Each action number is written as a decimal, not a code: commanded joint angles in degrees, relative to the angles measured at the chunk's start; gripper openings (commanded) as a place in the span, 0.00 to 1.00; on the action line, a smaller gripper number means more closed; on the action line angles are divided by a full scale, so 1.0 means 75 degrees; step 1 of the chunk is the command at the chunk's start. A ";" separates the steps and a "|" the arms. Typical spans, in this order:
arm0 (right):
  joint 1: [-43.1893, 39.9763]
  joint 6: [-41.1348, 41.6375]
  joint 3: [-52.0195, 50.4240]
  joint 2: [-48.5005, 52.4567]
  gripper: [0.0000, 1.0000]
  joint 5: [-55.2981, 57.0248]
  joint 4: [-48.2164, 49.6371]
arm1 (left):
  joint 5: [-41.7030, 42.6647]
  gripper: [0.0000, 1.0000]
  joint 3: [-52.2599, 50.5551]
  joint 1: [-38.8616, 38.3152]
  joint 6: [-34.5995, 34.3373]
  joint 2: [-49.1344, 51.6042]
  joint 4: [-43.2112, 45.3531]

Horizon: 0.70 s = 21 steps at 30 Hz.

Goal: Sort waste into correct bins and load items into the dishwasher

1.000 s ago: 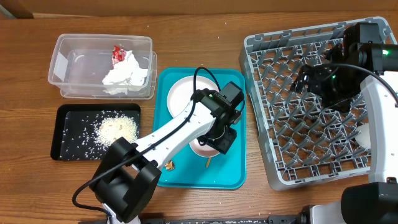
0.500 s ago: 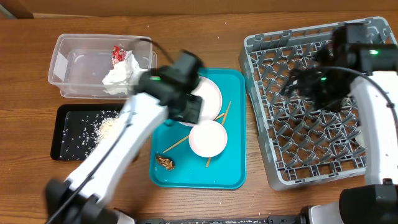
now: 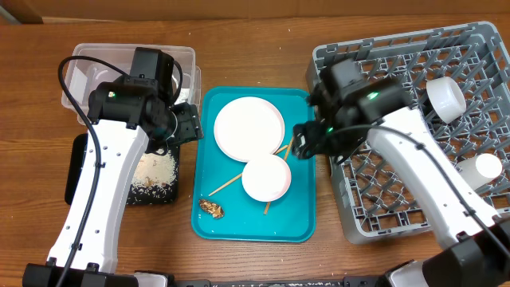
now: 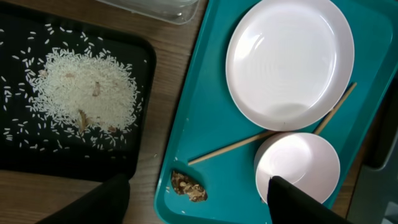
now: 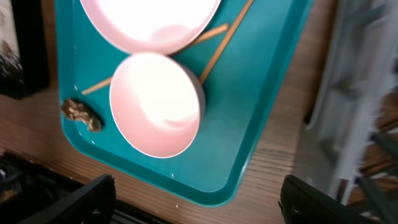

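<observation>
Teal serving tray [image 3: 299, 215] sits mid-table btwn the black tray [image 3: 80, 171] on its left & the grey rack [image 3: 382, 215] on its right. On the teal tray: round white plate [image 3: 249, 127] at the far end, pink bowl [image 3: 266, 178] just nearer, its rim meeting the plate's edge. Two chopsticks [image 3: 225, 184] lie slantwise, partly hidden under plate & bowl. Brown scrap [image 3: 211, 207] lies alone in the near-left corner of the teal tray, apart from the bowl. Rice [image 3: 155, 169] is heaped in the black tray w/ loose grains scattered round it; left wrist view shows a few brown bits in the pile. Clear tub [image 3: 88, 76] stands behind the black tray, mostly covered by the L arm, contents can't be made out. In the rack: a bigger white vessel [image 3: 445, 97] toward the far right & a smaller white vessel [image 3: 486, 166] at the right wall; which is cup & which is bowl I can't tell. Left gripper [image 4: 199, 183] hangs over the strip where black tray & teal tray meet, fingers spread wide, nothing btwn them. Right gripper [image 5: 198, 182] hangs over the teal tray's right side by the pink bowl, close to the rack, fingers likewise spread & empty
</observation>
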 commanded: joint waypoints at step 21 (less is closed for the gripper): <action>0.1183 0.1865 -0.3337 0.0221 0.35 0.0064 0.3331 | 0.0172 0.84 0.0058 -0.0009 -0.0137 -0.0015 0.0003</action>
